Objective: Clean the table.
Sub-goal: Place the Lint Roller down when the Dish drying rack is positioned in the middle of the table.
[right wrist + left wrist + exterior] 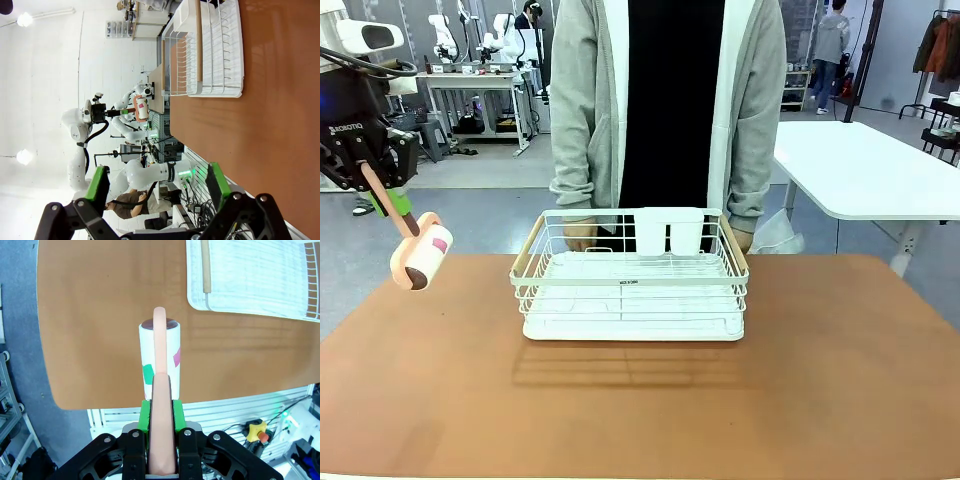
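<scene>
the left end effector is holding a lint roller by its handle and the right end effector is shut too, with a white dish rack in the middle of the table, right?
Not quite: the right end effector is open, its green pads spread wide with nothing between them, as the right wrist view shows. The rest holds: the left end effector grips the lint roller by its handle, and the white dish rack sits mid-table.

The left claw (382, 195) hangs raised at the left, angled downward, its fingers clamped tight on a handle. The right claw (157, 187) has its green-padded fingers spread wide.

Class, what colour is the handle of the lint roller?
Pale peach-pink, clearest in the left wrist view: handle of the lint roller.
</scene>
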`<act>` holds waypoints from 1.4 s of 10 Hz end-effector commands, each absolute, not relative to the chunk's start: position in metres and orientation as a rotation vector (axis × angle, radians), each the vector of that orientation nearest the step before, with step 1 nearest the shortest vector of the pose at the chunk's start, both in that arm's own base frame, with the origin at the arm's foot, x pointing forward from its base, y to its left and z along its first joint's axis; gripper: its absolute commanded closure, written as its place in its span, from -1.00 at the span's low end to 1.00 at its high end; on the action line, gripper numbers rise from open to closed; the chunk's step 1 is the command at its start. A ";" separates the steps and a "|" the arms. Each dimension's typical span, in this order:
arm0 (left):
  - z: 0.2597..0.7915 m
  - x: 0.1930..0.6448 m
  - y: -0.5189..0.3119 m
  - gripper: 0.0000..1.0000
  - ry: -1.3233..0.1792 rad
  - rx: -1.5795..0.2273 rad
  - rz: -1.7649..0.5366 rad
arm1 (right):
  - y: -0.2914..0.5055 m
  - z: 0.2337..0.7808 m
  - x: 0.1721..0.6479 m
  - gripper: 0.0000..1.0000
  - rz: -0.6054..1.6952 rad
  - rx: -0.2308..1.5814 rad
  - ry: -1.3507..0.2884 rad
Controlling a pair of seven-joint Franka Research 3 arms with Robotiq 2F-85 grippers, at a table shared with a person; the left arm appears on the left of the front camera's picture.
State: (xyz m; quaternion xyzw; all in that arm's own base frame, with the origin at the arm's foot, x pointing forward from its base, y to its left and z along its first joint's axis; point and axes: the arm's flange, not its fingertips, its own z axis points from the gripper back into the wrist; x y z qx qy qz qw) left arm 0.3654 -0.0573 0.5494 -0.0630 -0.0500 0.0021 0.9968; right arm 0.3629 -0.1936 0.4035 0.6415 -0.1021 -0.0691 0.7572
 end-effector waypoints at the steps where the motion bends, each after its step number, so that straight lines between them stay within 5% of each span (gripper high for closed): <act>1: 0.551 0.363 -0.057 0.59 -0.094 -0.126 0.003 | -0.192 0.407 0.361 -1.00 -0.140 1.400 -0.228; 3: 0.549 0.365 -0.057 0.59 -0.100 -0.126 0.004 | -0.192 0.407 0.361 -1.00 -0.140 1.400 -0.228; 9: 0.510 0.442 -0.044 0.59 -0.314 -0.391 1.147 | -0.192 0.407 0.361 -1.00 -0.140 1.400 -0.228; 10: 0.491 0.450 -0.040 0.59 -0.435 -0.480 1.223 | -0.192 0.407 0.361 -1.00 -0.140 1.400 -0.228; 14: 0.421 0.471 -0.019 0.59 -0.517 -0.591 1.322 | -0.192 0.407 0.361 -1.00 -0.140 1.400 -0.228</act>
